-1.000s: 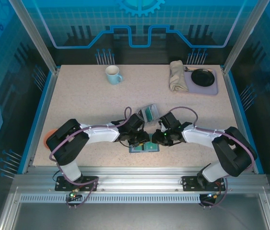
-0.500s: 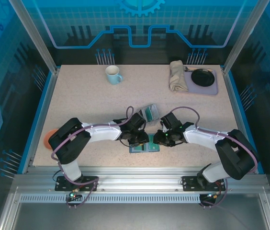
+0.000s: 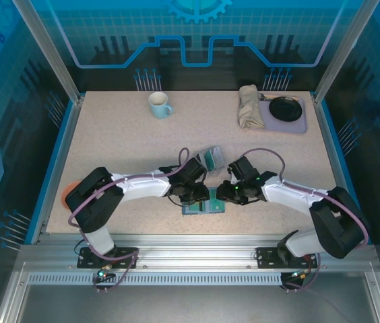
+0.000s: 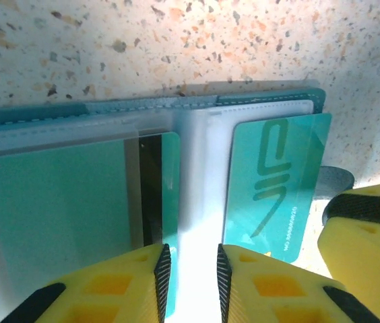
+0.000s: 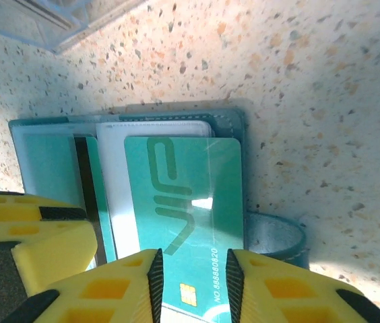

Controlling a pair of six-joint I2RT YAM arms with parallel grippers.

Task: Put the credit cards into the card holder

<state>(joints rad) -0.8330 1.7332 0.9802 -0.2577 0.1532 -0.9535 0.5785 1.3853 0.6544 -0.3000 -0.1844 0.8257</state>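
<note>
The card holder (image 3: 202,206) lies open and flat near the table's front edge, its teal rim (image 4: 35,113) and strap loop (image 5: 279,237) showing. In its right half sits a teal credit card (image 5: 186,192) with a logo and a chip; it also shows in the left wrist view (image 4: 276,182). In the left half lies another teal card (image 4: 62,208) with a dark stripe. My left gripper (image 4: 190,276) is open over the holder's pale middle fold. My right gripper (image 5: 193,272) is open just above the logo card, which runs under both fingertips. Both grippers meet over the holder (image 3: 209,196).
A clear tiered card rack (image 3: 209,157) with a teal card stands just behind the grippers. At the back are a pale mug (image 3: 159,105), a folded cloth (image 3: 248,106) and a purple tray (image 3: 300,124) with a black dish (image 3: 285,107). An orange object (image 3: 69,194) sits at the left edge.
My right gripper's jaws have spread wider over the logo card, and the right arm's elbow has swung a little to the right. The left arm has hardly moved.
</note>
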